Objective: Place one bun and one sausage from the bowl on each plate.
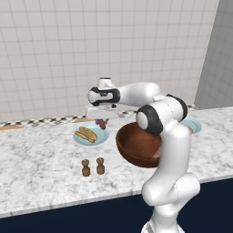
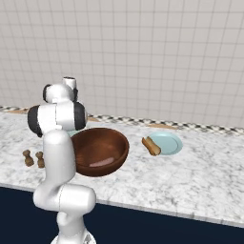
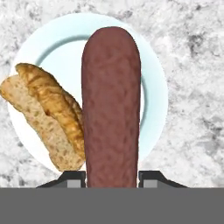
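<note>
Kitchen counter point(image 1: 41, 159) | Claw point(image 3: 112, 177) clamped on long reddish-brown sausage point(image 3: 111, 105), hung above small round pale blue plate point(image 3: 153, 78) | Sausage's long axis ran 6 to 12 o'clock in hand view | Golden split bun point(image 3: 48, 118) lay at 9 o'clock, already plated.

Base views from behind, left and right, sharing the bowl point(image 1: 139, 148) and surface point(image 1: 41, 168); hand view close, straight down onto a plate point(image 3: 153, 65).

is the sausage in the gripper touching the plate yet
Apart. In the left base view the sausage hangs from the gripper with its lower end above the plate, countertop visible behind it.
</note>
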